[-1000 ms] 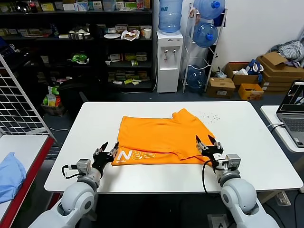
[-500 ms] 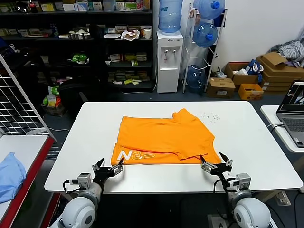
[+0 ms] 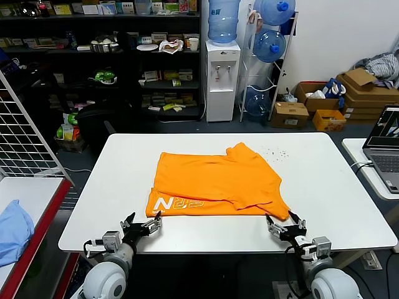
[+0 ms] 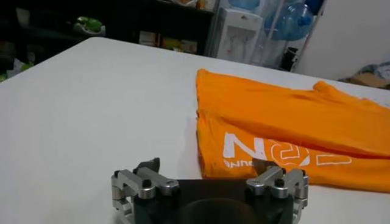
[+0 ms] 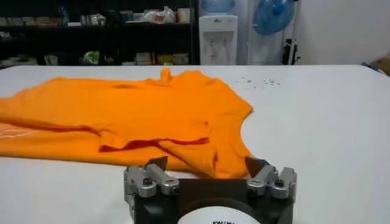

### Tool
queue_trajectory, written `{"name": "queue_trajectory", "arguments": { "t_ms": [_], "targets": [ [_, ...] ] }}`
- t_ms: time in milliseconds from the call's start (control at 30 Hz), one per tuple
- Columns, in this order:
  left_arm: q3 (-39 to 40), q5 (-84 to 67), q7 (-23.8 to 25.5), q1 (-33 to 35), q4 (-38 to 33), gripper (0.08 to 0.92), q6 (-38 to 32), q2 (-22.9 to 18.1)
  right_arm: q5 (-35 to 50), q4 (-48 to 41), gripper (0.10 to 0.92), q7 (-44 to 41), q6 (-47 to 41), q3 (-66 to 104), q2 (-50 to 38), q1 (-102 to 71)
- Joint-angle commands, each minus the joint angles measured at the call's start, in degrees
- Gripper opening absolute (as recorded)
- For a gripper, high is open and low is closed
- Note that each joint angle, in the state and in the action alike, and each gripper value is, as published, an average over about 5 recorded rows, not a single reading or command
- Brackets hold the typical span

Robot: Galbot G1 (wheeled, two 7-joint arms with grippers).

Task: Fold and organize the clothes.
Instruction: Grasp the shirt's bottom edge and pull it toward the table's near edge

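Both arms have drawn back toward the near edge of the white worktop since a second ago, when they reached over the shirt's front corners. The left end effector and right end effector now sit just off the orange T-shirt, fingers spread wide and holding nothing. The shirt lies partly folded mid-worktop, white lettering along its near edge.

The left gripper, jaws spread and empty, sits on the white table near the orange T-shirt's white lettering.
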Motion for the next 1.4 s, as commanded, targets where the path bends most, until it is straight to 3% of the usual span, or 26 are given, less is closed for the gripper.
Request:
{"name": "queue_trajectory", "arguments": {
  "t_ms": [33,700,1000,1400],
  "targets": [
    [0.6,1.2,-0.1,0.1,1.0,0.910,-0.7,-0.5,0.1,-0.5,0.673,-0.6,0.5,0.3,-0.1,-0.7],
    [1.5,1.7,-0.3,-0.4,0.6,0.355,-1.3,-0.8,0.8,-0.5,0.130,-0.3,1.1,0.4,0.0,-0.4],
    [1.2,0.9,-1.6,0.9,-3.7,0.112,-1.2,1.1,4.2,2.8,0.122,1.1,0.4,1.5,-1.3,-2.8],
    [-2.5,-5.0,-4.3,9.8,-14.9,0.094,0.6,11.1,10.0,15.1,0.122,5.5,-5.2,6.9,-5.7,-16.6]
  ]
}}
